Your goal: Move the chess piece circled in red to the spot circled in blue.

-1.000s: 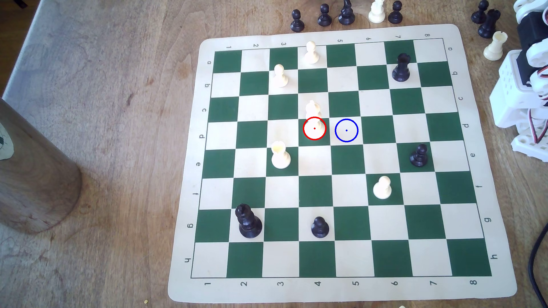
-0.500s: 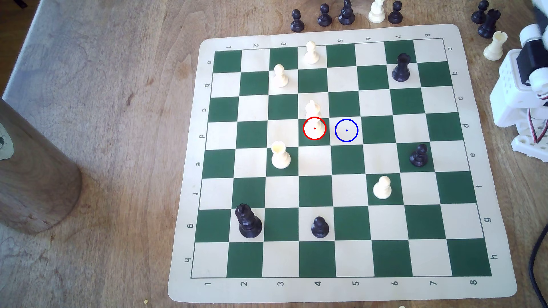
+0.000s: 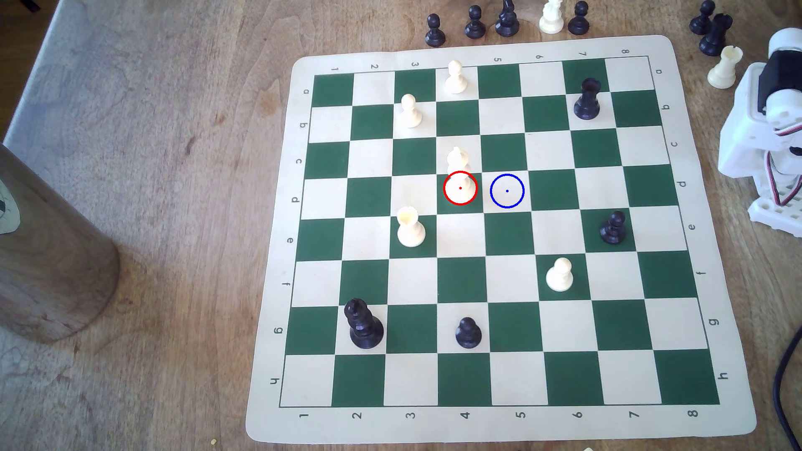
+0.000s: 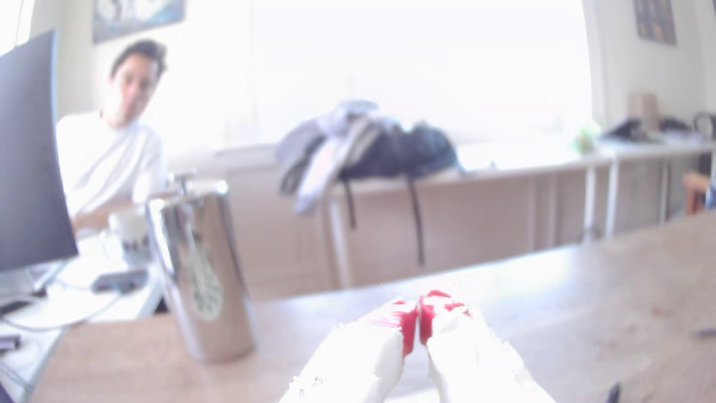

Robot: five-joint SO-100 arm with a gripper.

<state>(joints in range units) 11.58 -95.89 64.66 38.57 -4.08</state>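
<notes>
Cream-white and taller than the pawns, the chess piece circled in red (image 3: 459, 173) stands upright on a green square near the middle of the chessboard (image 3: 694, 416), its base inside the red ring. The spot circled in blue (image 3: 507, 191) is the cream square touching it on the exterior view's right, and nothing stands on it. A cream piece with a cupped top (image 3: 410, 227) sits diagonally below on the exterior view's left, near but apart.

In the wrist view the claw (image 4: 419, 329) has its red-tipped fingers (image 4: 408, 329) pressed together with nothing between them, pointing out level over the wooden counter (image 4: 581, 294) toward a metal tumbler (image 4: 205, 279) and a seated person (image 4: 112, 155) rather than down at the board.

The arm's white base (image 3: 764, 138) sits off the board's edge on the exterior view's right, so the piece lies well apart from it toward the exterior view's left, beyond the blue spot. I judge the reach has barely begun: the claw must swing down, spread, and descend along the piece's vertical axis.
</notes>
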